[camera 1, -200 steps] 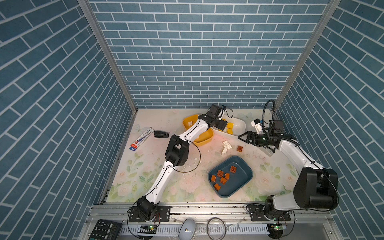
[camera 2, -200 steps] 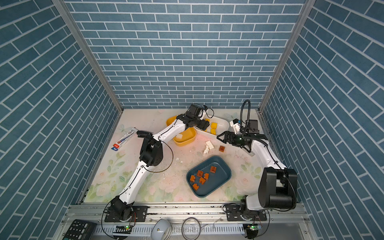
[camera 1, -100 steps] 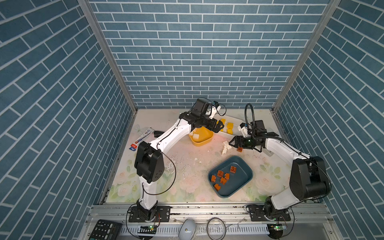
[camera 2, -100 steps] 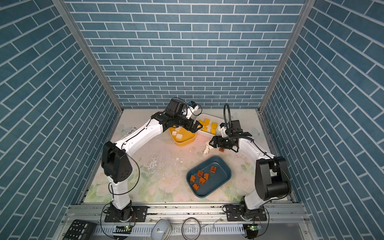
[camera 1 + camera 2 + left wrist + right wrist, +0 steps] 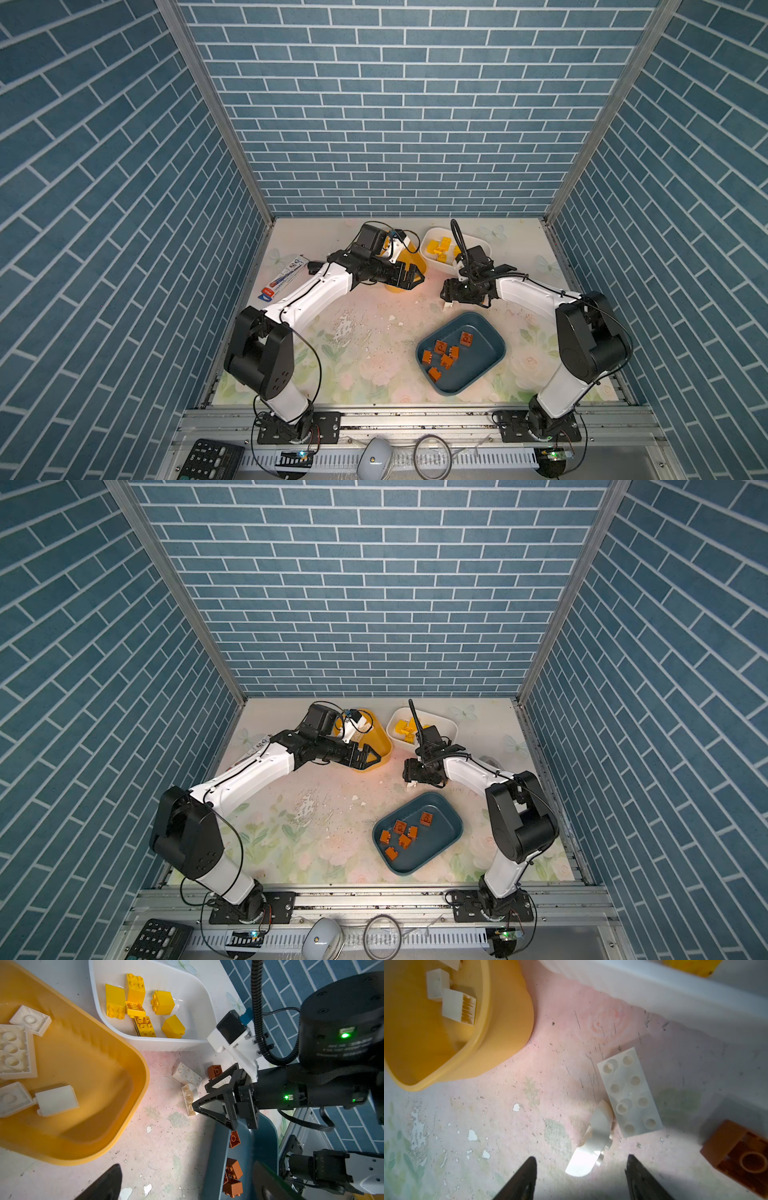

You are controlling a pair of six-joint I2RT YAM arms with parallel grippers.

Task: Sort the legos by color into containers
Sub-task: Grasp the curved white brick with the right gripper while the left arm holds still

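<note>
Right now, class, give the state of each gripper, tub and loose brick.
Left gripper, open, empty.
Right gripper, open around the curved white brick, not touching.
Flat white brick, loose on the table.
Brown brick, loose on the table.
Yellow tub, holds white bricks.
White tub, holds yellow bricks.
Blue tub, holds brown bricks.

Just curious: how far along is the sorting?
Done: yellow bricks in the white tub, white bricks in the yellow tub, brown bricks in the blue tub. In hand: right jaws open at a curved white brick. Remaining: that, a long white brick and one brown brick.
</note>
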